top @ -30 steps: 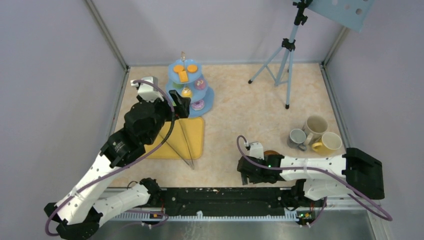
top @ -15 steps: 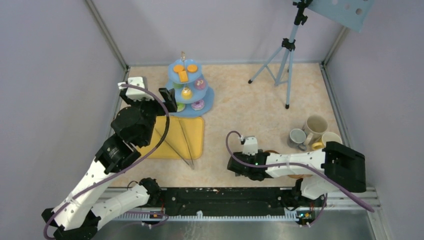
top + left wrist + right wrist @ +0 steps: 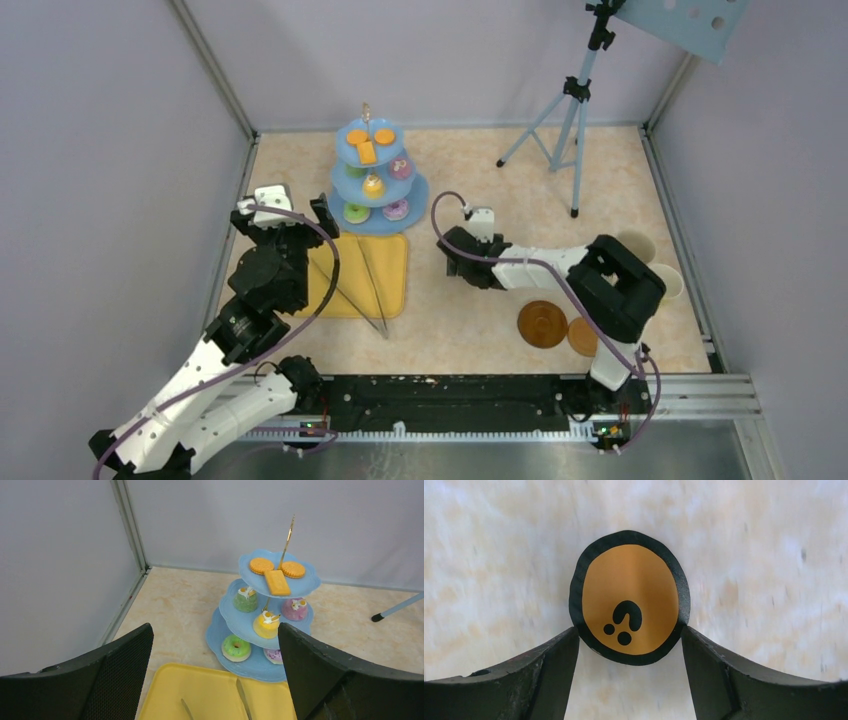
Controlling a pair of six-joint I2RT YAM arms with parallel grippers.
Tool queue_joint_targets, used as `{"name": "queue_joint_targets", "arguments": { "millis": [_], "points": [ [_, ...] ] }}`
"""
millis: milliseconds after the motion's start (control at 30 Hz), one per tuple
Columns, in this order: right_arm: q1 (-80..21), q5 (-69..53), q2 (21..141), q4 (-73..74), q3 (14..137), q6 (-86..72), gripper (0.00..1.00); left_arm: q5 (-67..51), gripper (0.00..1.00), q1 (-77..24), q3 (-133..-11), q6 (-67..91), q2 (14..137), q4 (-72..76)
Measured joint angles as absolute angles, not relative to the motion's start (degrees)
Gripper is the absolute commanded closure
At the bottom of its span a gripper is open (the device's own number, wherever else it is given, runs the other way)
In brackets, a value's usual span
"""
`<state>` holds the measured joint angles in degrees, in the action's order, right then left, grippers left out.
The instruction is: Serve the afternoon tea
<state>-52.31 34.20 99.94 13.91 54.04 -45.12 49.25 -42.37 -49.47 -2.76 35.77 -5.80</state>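
The light-blue three-tier stand (image 3: 380, 222) (image 3: 257, 666) holds orange biscuits (image 3: 261, 565) on top, a yellow pastry (image 3: 266, 624) on the middle tier and a green doughnut (image 3: 236, 647) at the bottom. My left gripper (image 3: 318, 218) (image 3: 215, 642) hangs open over the yellow tray's far left corner, short of the stand. My right gripper (image 3: 452, 258) (image 3: 629, 635) is at mid-table, shut on the edges of a round orange, black-rimmed coaster (image 3: 629, 597) with a paw mark. Two brown coasters (image 3: 543, 324) lie near the front right. A cream mug (image 3: 638, 242) peeks out behind the right arm.
The flat yellow tray (image 3: 392, 258) (image 3: 210, 690) carries long metal tongs (image 3: 372, 290). A blue tripod (image 3: 570, 120) stands at the back right. Grey walls close the table on three sides.
The right arm swung from the front edge up to mid-table with the coaster, now covering the mugs. The left gripper drew back from the stand toward the left wall.
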Motion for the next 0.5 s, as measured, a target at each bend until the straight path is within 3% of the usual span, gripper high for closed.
{"name": "queue_joint_targets", "arguments": {
  "millis": [500],
  "points": [
    [-36.93, 26.65, 122.96, 9.82, 84.82, -28.01, 0.29, 51.94, 0.01, -42.37, -45.87, -6.96, 32.03, 0.54]
  ]
}}
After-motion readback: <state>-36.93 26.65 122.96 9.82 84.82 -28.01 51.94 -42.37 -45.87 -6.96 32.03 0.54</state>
